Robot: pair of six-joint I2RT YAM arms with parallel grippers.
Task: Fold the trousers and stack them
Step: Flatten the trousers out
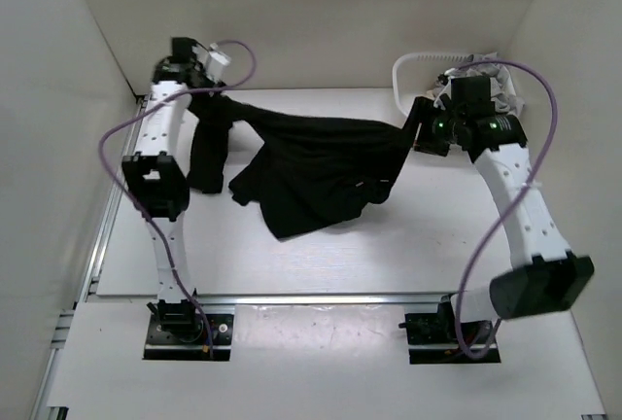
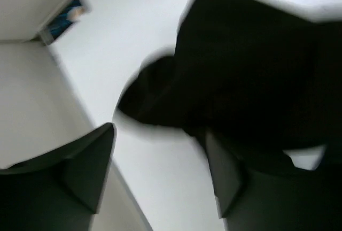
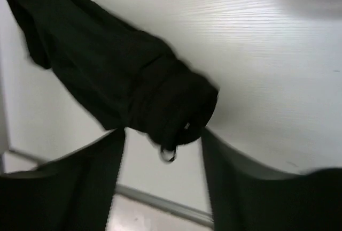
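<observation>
The trousers [image 1: 311,167] sag across the far half of the table [image 1: 418,245], one end up at each gripper and the middle crumpled, so no clean fold shows yet and stacking is left. The left gripper [image 2: 159,135] stands open, cloth brushing one finger. The right gripper [image 3: 163,132] is spread around a bunched end; whether it pinches, I cannot tell.

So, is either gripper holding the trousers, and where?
Neither, it seems: the left gripper and right gripper both stand open, each at one end of the trousers.
</observation>
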